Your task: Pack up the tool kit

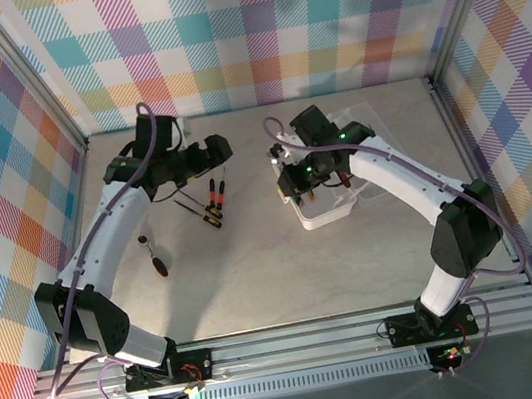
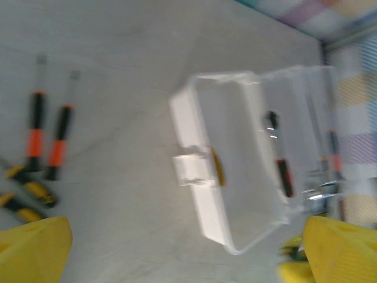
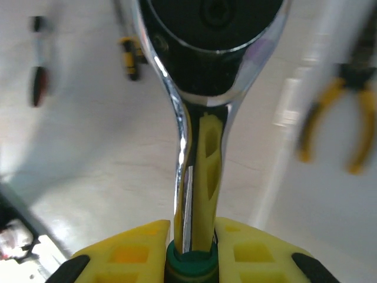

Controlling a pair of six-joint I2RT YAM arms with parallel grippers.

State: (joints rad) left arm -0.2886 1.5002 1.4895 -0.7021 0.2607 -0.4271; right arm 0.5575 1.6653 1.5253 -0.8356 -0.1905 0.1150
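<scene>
A: Case (image 1: 316, 220) is sitting right of centre in the top view, lid (image 1: 368, 110) lying open toward the upper right. Room?
B: Bare table (image 1: 279, 278) is stretching below and left, toward the screwdrivers (image 1: 214, 203). The case's long axis is running nearly top-to-bottom in the left wrist view, latch (image 2: 191, 168) facing left.
A: Fingers?
B: Left gripper (image 2: 185, 247) is gaping wide; right gripper (image 3: 191, 253) is clamping a chrome ratchet (image 3: 187, 147).

The case (image 1: 327, 212) is pictured right of centre on the table (image 1: 279, 278); screwdrivers (image 1: 213, 200) are laid left of it, 1 lone ratchet (image 1: 155, 258) nearer the bases.
</scene>
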